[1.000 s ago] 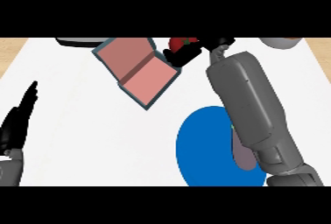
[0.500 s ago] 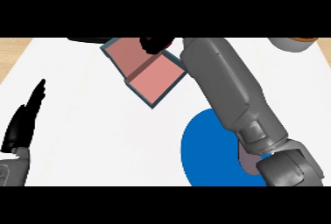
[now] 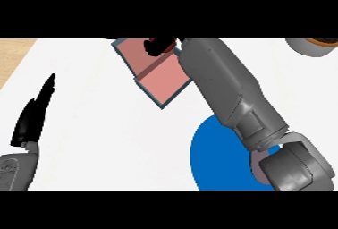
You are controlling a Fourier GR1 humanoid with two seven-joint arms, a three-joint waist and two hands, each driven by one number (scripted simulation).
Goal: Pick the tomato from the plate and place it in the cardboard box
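Note:
The cardboard box point(image 3: 160, 77) lies open at the top centre, pinkish inside with teal-grey edges. My right hand point(image 3: 157, 46) hovers over the box's far end, fingers curled round the red tomato point(image 3: 170, 44), of which only slivers show. The grey right forearm point(image 3: 231, 94) runs from the lower right up to the box and covers the box's right side. The blue plate point(image 3: 214, 156) lies at the lower right, partly under that arm, with a sliver of the purple eggplant visible on it. My left hand point(image 3: 34, 115) rests open at the left edge, fingers pointing up.
A grey and orange round object point(image 3: 315, 45) is cut off by the top right corner. The white counter point(image 3: 99, 134) ends at a wooden strip point(image 3: 14, 53) on the far left.
My right hand has carried the tomato leftward from beside the box to above the box's far end. The left hand has stayed put.

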